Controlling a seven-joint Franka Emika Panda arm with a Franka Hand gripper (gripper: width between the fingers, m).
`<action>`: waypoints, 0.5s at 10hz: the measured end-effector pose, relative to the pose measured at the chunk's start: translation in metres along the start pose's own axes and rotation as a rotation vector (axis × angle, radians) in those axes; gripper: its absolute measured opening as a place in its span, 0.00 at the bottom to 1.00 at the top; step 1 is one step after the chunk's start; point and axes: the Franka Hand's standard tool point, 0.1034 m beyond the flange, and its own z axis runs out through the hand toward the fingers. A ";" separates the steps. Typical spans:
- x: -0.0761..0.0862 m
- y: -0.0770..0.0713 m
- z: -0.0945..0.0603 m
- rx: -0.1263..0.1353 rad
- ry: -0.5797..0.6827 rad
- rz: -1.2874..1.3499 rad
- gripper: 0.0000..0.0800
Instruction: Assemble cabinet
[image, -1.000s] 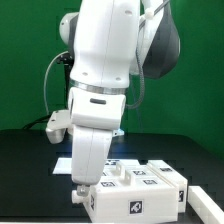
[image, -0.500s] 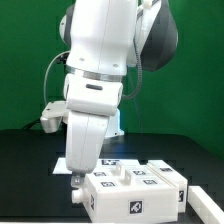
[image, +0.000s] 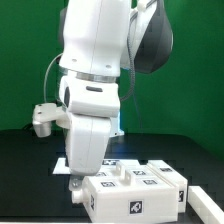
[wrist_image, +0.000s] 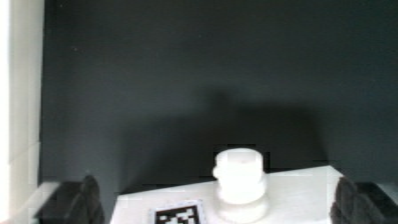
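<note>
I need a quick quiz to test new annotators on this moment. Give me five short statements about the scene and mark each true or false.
1. The white box-shaped plastic cabinet sits on a black table. True.
2. The hand is clamped on the white round peg. False: its fingers stand wide apart, clear of the peg.
3. The hand hangs at the cabinet's end on the exterior view's left. True.
4. The cabinet is unmarked. False: it bears black-and-white square tags.
5. The backdrop is red. False: it is a green backdrop.
</note>
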 end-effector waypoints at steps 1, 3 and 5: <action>-0.001 0.000 0.000 0.001 0.000 0.001 0.81; -0.001 -0.001 0.001 0.001 0.000 0.006 0.81; 0.002 -0.002 0.009 0.007 0.001 -0.012 0.81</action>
